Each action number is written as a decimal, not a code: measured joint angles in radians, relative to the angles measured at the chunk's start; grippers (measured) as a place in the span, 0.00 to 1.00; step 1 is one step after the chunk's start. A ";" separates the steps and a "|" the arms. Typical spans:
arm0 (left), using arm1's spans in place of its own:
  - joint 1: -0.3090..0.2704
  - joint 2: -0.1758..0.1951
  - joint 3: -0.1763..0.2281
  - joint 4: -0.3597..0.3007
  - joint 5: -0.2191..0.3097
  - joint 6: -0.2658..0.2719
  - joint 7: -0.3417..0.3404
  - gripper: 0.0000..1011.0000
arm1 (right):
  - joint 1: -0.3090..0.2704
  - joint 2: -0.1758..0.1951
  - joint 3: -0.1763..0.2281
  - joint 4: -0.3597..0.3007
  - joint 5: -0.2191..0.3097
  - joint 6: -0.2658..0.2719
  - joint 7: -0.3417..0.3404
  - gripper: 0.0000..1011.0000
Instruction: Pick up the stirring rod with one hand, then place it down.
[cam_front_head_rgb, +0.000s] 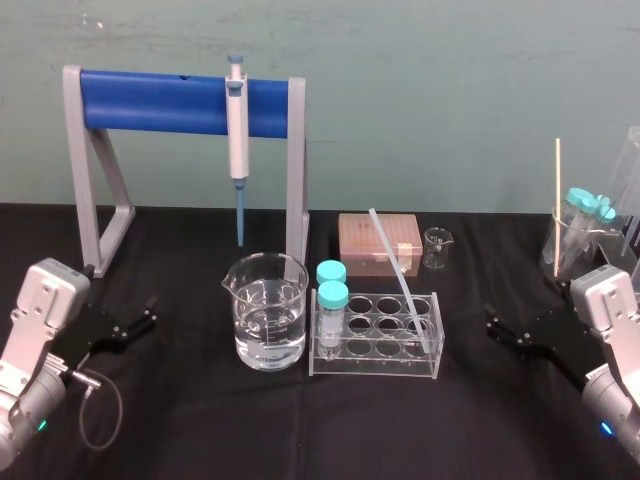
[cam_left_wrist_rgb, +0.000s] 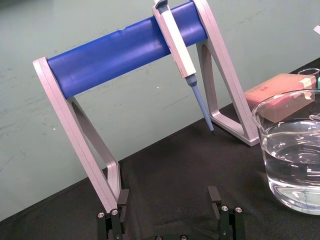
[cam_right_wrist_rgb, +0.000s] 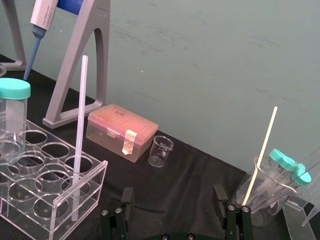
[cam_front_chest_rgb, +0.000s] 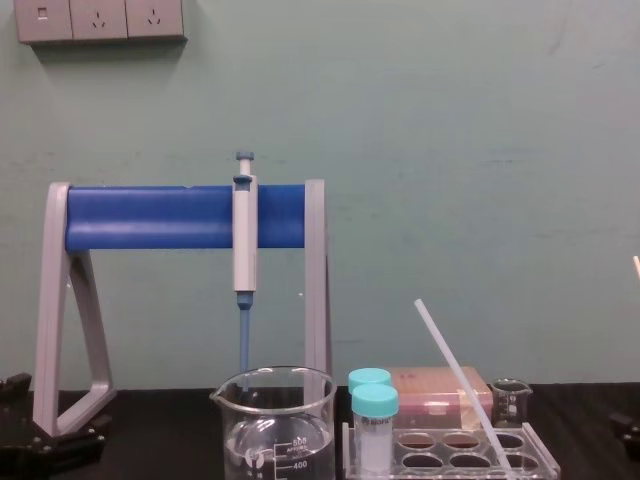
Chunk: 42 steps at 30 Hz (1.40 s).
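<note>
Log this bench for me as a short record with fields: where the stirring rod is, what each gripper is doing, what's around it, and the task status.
rod: stirring rod leans tilted in a well at the right end of the test-tube rack
left gripper: at the left of the table, fingers open, empty
right gripper: at the right, fingers open, empty, nearer the rod
nearby: beaker of water left of the rack; pipette hanging on the blue stand
status: rod not yet picked up

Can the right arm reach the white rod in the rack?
Probably yes: the right gripper sits open beside the rack, bare table between it and the leaning stirring rod. The left gripper rests opposite.
</note>
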 joint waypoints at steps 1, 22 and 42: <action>0.000 0.000 0.000 0.000 0.000 0.000 0.000 0.99 | 0.000 0.000 0.000 0.000 0.000 0.000 0.000 0.99; 0.000 0.000 0.000 0.000 0.000 0.000 0.000 0.99 | 0.000 0.000 0.000 0.000 0.000 0.000 0.000 0.99; 0.000 0.000 0.000 0.000 0.000 0.000 0.000 0.99 | 0.000 0.000 0.000 0.000 0.000 0.000 0.000 0.99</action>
